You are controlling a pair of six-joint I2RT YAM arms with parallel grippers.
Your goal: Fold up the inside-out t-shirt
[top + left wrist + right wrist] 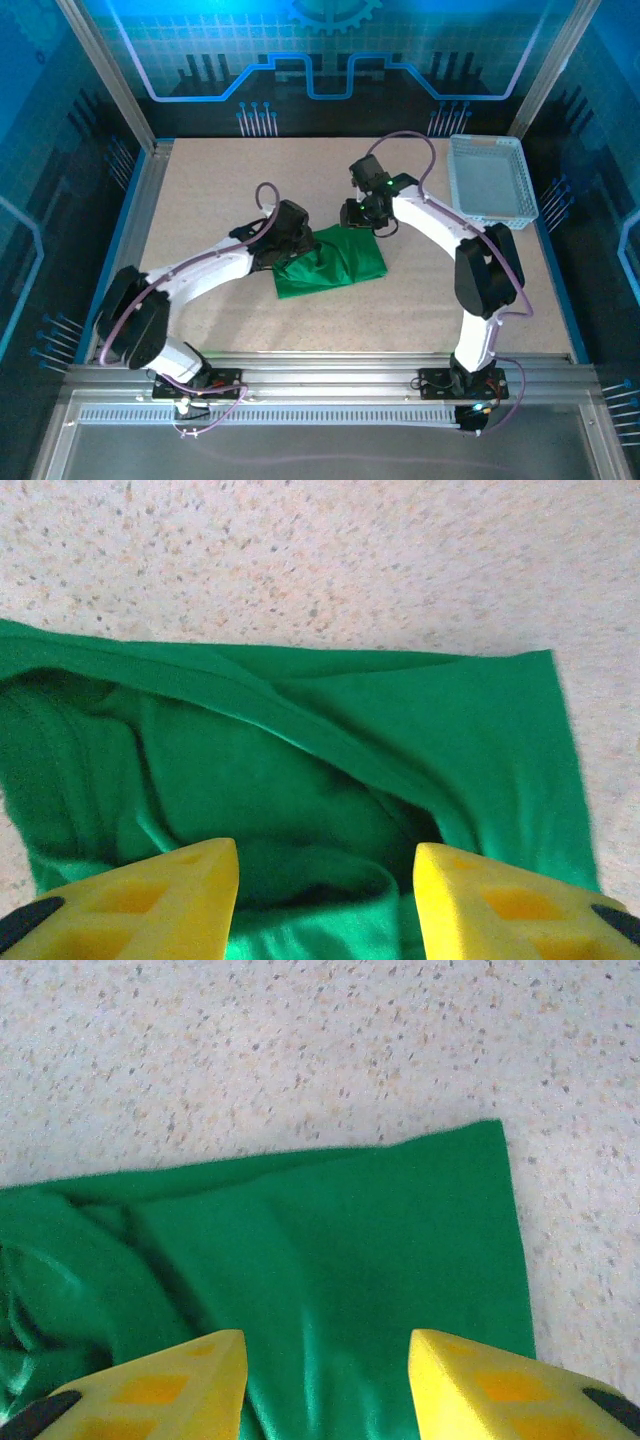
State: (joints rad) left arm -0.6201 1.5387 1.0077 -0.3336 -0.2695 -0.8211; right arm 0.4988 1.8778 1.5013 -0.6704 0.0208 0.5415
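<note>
The bright green soft cloth t-shirt is lying rumpled on the beige table. The left gripper at its nine o'clock and the right gripper at twelve are hovering, jaws apart, seemingly poised to pinch edges.

Green t-shirt (folded) on table

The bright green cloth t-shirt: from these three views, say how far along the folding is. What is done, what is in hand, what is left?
Done: the bright green cloth t-shirt lies as a compact, roughly rectangular bundle. In hand: nothing is gripped; the left gripper and right gripper hang open over it. Left: a raised fold and rumpled layers in the left wrist view want smoothing, perhaps one more fold.
</note>
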